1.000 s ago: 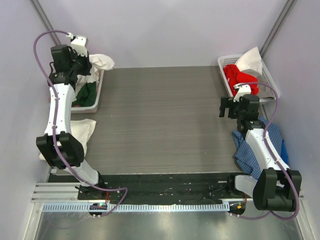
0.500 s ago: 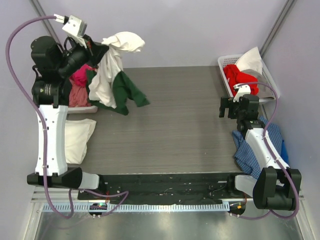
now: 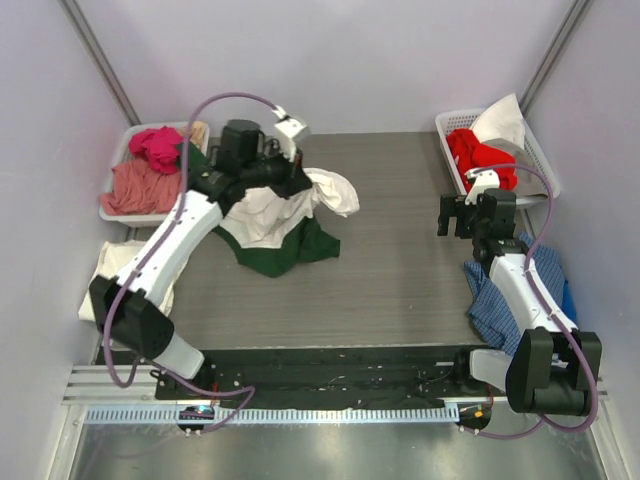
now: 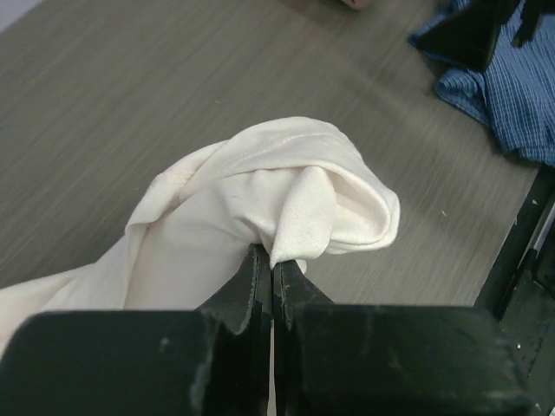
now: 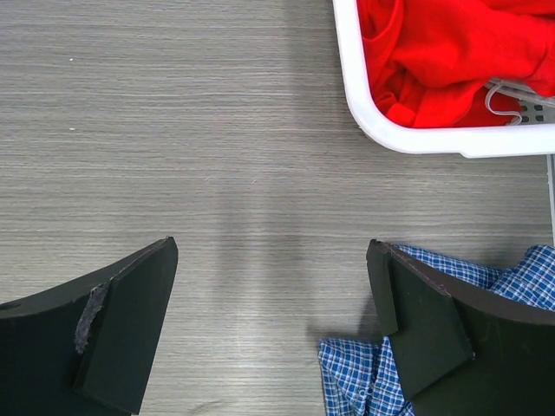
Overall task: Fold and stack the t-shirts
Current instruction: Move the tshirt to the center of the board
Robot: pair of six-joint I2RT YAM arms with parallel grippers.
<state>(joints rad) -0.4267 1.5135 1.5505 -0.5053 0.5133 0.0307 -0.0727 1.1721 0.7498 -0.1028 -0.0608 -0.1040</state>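
From above, we see the left pincer (image 3: 305, 180) over the left half of the worktop (image 3: 400, 200), shut tight on a cream t-shirt (image 3: 335, 190). The shirt hangs from it and its dark green part trails beneath. In the far left corner a basket (image 3: 112, 195) holds pink garments (image 3: 150, 150). The right pincer (image 3: 462, 215) hovers near the right edge with its fingers wide apart and nothing between them. Beyond it a second basket (image 3: 447, 135) holds a red garment (image 3: 475, 155), and a blue checked cloth (image 3: 495, 300) lies under the right arm.

At the left wrist, we see the pincer (image 4: 264, 260) with jaws pressed together on a fold of the cream t-shirt (image 4: 260, 191), which bulges out ahead of the fingertips above the worktop (image 4: 130, 87). The blue checked cloth (image 4: 520, 95) shows at the upper right.

At the right wrist, the pincer (image 5: 270, 251) stands wide over bare worktop (image 5: 173, 104). The basket (image 5: 364, 95) with the red garment (image 5: 451, 43) sits at the upper right, and the blue checked cloth (image 5: 364, 373) lies by the right finger.
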